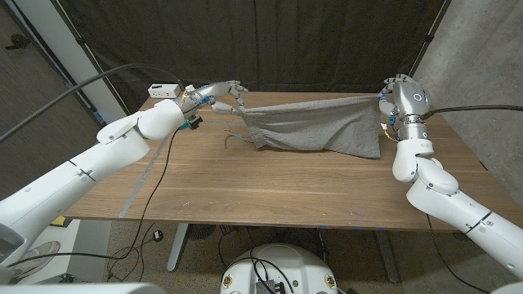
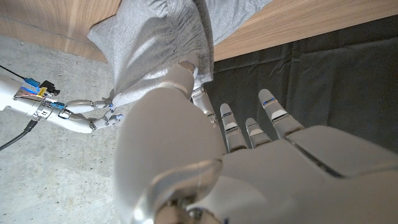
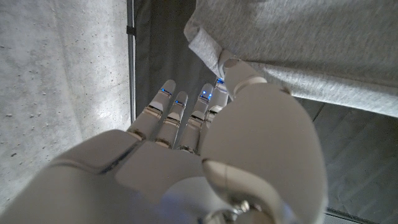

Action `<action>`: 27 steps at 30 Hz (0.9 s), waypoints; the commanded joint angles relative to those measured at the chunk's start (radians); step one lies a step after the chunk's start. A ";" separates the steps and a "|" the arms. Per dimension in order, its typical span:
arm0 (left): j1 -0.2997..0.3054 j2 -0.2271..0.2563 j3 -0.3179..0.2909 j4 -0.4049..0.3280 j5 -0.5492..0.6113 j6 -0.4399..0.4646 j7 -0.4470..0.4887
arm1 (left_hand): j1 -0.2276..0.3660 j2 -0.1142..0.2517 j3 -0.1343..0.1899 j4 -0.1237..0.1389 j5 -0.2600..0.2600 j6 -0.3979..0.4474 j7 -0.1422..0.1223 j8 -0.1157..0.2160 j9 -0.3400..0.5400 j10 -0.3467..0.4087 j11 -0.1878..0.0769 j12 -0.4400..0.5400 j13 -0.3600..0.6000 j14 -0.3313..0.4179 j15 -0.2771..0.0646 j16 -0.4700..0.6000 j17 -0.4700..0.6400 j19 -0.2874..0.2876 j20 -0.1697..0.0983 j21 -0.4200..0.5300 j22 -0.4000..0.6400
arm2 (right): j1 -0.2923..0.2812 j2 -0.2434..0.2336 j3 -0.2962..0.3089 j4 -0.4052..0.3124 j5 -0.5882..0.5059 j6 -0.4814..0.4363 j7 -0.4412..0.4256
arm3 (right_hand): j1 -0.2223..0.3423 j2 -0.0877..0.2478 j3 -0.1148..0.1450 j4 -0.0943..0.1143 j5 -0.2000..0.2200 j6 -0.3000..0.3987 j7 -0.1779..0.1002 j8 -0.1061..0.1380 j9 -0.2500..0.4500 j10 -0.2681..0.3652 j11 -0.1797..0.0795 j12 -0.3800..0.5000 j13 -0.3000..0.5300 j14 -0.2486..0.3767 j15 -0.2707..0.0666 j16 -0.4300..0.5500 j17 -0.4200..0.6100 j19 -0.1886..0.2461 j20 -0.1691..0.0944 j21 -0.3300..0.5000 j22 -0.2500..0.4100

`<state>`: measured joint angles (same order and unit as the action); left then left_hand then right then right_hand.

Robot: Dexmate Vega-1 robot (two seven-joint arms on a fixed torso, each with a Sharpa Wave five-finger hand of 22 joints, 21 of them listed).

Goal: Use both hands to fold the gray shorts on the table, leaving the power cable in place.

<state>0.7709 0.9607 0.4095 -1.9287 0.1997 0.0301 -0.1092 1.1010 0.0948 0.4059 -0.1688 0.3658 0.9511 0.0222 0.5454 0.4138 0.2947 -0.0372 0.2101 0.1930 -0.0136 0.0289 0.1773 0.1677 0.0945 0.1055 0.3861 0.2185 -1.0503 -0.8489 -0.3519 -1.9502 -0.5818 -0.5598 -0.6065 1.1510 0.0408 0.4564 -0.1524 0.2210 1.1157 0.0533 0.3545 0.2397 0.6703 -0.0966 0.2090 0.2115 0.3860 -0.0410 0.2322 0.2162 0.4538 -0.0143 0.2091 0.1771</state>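
The gray shorts (image 1: 315, 124) hang stretched between my two hands above the far part of the wooden table (image 1: 270, 192), their lower edge touching the top. My left hand (image 1: 222, 95) pinches the waistband corner at the far left; the left wrist view shows the gathered gray cloth (image 2: 158, 43) caught between my thumb and a finger. My right hand (image 1: 391, 96) pinches the other corner at the far right, and its wrist view shows the hem (image 3: 211, 46) held at my thumb tip. A drawstring (image 1: 231, 139) dangles from the shorts onto the table.
A black cable (image 1: 159, 171) runs from my left wrist down over the table's left side to the floor. A gray strip (image 1: 140, 184) lies along the left edge. Dark curtains hang behind the table.
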 commanded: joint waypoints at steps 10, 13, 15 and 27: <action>-0.119 -0.070 0.084 0.115 0.038 0.034 0.022 | 0.000 0.014 0.013 0.003 -0.005 0.054 0.074 -0.011 0.101 -0.004 0.010 -0.002 0.003 0.008 0.016 0.003 -0.001 0.003 0.011 0.010 0.002 | 0.276 0.051 -0.145 0.251 0.009 0.095 0.037 | -0.011 -0.003 0.014 -0.002 -0.003 0.001 -0.003 0.010 -0.001 0.009 -0.002 0.006 0.005 0.012 -0.166 -0.005 0.005 0.008 -0.009 0.006 0.003; -0.138 -0.080 0.099 0.126 0.061 0.042 0.031 | -0.002 0.019 0.013 0.005 -0.006 0.050 0.074 -0.016 0.097 -0.004 0.006 -0.002 0.003 0.009 0.016 0.004 0.000 0.007 0.011 0.013 0.002 | 0.306 0.060 -0.163 0.284 0.008 0.106 0.036 | -0.012 -0.003 0.015 -0.002 -0.004 0.001 -0.003 0.010 -0.002 0.011 -0.002 0.006 0.005 0.012 -0.166 -0.006 0.005 0.008 -0.009 0.006 0.003; -0.151 -0.087 0.110 0.134 0.077 0.049 0.033 | -0.003 0.021 0.013 0.006 -0.007 0.047 0.070 -0.020 0.094 -0.005 0.005 -0.001 0.003 0.010 0.016 0.004 0.000 0.008 0.010 0.014 0.002 | 0.333 0.069 -0.178 0.314 0.006 0.116 0.037 | -0.012 -0.003 0.016 -0.002 -0.004 0.001 -0.004 0.010 -0.002 0.012 -0.002 0.006 0.005 0.013 -0.167 -0.005 0.005 0.009 -0.010 0.006 0.003; -0.216 -0.133 0.175 0.182 0.173 0.096 0.054 | -0.009 0.027 0.010 0.009 -0.015 0.045 0.061 -0.030 0.083 -0.007 0.001 -0.002 0.003 0.015 0.012 0.004 0.000 0.012 0.010 0.018 0.001 | 0.465 0.108 -0.255 0.469 0.009 0.185 0.060 | -0.017 -0.003 0.020 -0.001 -0.006 -0.001 -0.006 0.009 -0.006 0.018 -0.005 0.007 0.005 0.017 -0.168 -0.006 0.005 0.011 -0.011 0.007 0.003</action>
<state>0.6112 0.8646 0.5306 -1.7868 0.2833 0.0842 -0.0752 1.0927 0.1140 0.4153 -0.1659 0.3579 0.9419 0.0314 0.5175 0.4631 0.2893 -0.0319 0.2102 0.1929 -0.0026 0.0396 0.1773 0.1678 0.1000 0.1110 0.3997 0.2186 -0.7165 -0.7796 -0.5308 -1.6309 -0.5752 -0.4323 -0.5667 1.1458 0.0353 0.4691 -0.1563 0.2195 1.1123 0.0498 0.3591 0.2317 0.6743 -0.1007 0.2090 0.2114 0.3986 -0.0429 0.2323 0.2161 0.4612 -0.0216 0.2091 0.1771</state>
